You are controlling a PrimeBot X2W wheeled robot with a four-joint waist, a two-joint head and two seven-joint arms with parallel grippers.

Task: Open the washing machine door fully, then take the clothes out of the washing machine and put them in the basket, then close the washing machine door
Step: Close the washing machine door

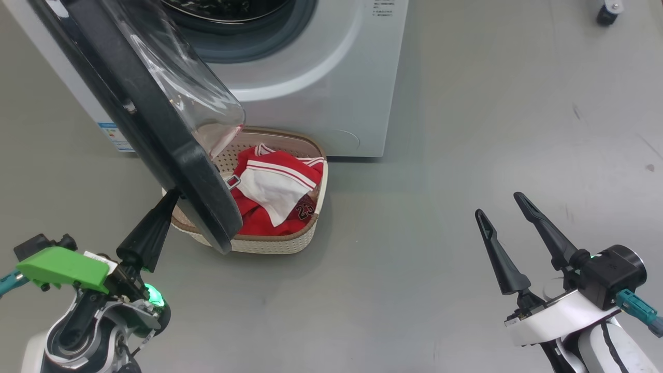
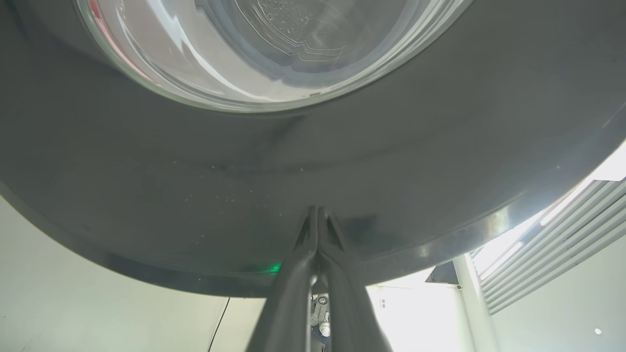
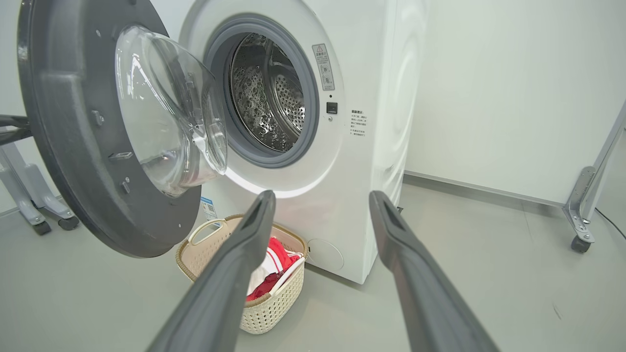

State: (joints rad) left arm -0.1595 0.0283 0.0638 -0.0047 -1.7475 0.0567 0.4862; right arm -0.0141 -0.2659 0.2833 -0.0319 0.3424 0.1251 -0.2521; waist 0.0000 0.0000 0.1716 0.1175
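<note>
The washing machine (image 1: 321,88) (image 3: 362,161) stands with its door (image 1: 155,119) (image 3: 83,146) swung open to the left; the steel drum (image 3: 269,98) looks empty. My left gripper (image 1: 173,197) (image 2: 318,212) is shut, its tips pressed against the door's black outer rim (image 2: 313,166). The clothes (image 1: 274,191) (image 3: 266,274), a red jersey under a red-and-white garment, lie in the cream basket (image 1: 269,243) (image 3: 274,303) on the floor before the machine. My right gripper (image 1: 500,204) (image 3: 320,205) hangs open and empty, well right of the basket.
Grey floor (image 1: 466,129) stretches to the right of the machine. A wheeled metal frame (image 3: 584,210) stands at the far right by the wall, and another frame's castors (image 3: 44,220) sit behind the door at the left. A castor (image 1: 606,13) shows at the top right.
</note>
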